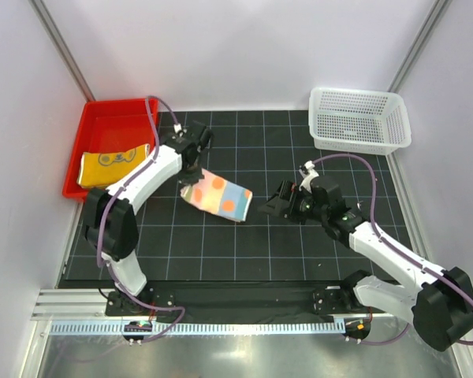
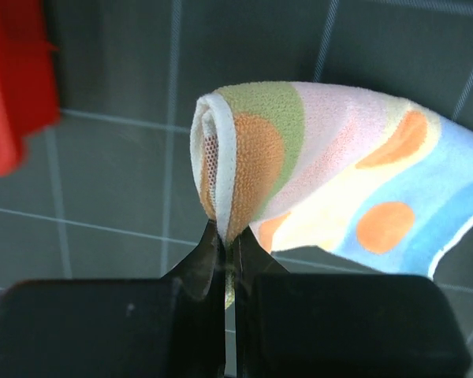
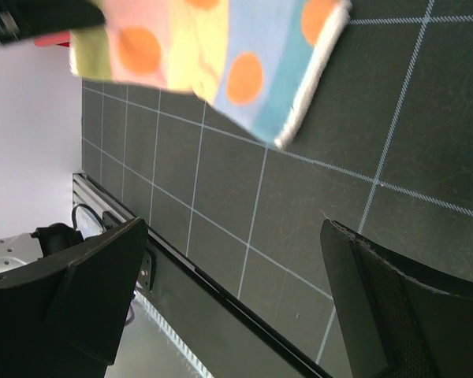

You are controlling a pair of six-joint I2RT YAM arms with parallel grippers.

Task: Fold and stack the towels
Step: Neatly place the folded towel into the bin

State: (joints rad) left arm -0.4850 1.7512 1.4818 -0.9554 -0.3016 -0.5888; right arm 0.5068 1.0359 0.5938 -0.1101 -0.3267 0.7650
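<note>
The polka-dot towel (image 1: 218,196) is held folded above the dark gridded mat near the centre, with pastel stripes and orange dots. My left gripper (image 1: 191,183) is shut on its left folded edge, which shows pinched between the jaws in the left wrist view (image 2: 229,236). The polka-dot towel (image 2: 339,189) trails to the right from there. My right gripper (image 1: 268,209) is open and empty, just right of the towel's right end; the towel (image 3: 221,55) shows at the top of the right wrist view. The yellow-orange towel (image 1: 110,165) lies folded in the red tray (image 1: 102,118). The green towel is out of view.
A white mesh basket (image 1: 359,118) stands at the back right. The red tray sits at the back left, its corner near my left gripper in the left wrist view (image 2: 8,87). A metal rail (image 1: 221,327) runs along the near edge.
</note>
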